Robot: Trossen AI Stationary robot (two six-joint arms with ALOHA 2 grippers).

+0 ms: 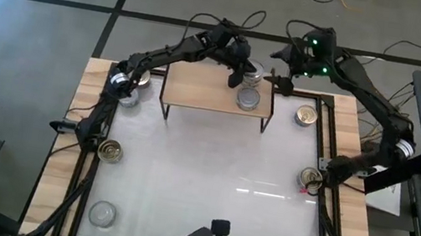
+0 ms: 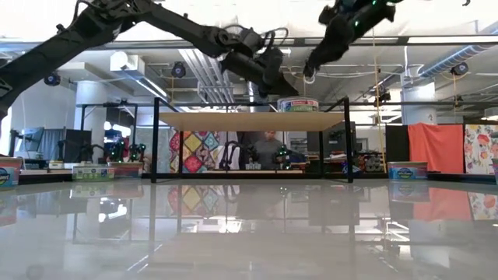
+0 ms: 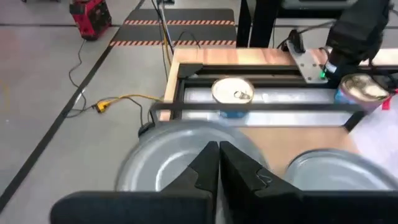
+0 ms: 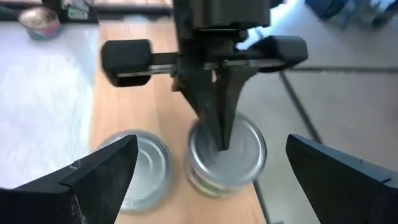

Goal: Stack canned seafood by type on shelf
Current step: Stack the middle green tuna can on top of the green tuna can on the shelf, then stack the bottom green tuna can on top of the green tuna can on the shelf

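Here the left gripper (image 4: pixel 221 127), jaws shut, apparently touches a silver tin (image 4: pixel 228 152).

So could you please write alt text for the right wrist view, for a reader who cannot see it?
The left claw, shut, presses its tips on the silver lid of a stack of tins on the shelf. A single silver tin sits beside it, and the right claw's open fingers frame the scene.

A stack of two tins and a single tin are sitting side by side on the shelf (image 1: pixel 214 93): the stack (image 4: pixel 227 155) directly under the left gripper's closed fingers (image 4: pixel 219 118), the single tin (image 4: pixel 140 169) just beside them.
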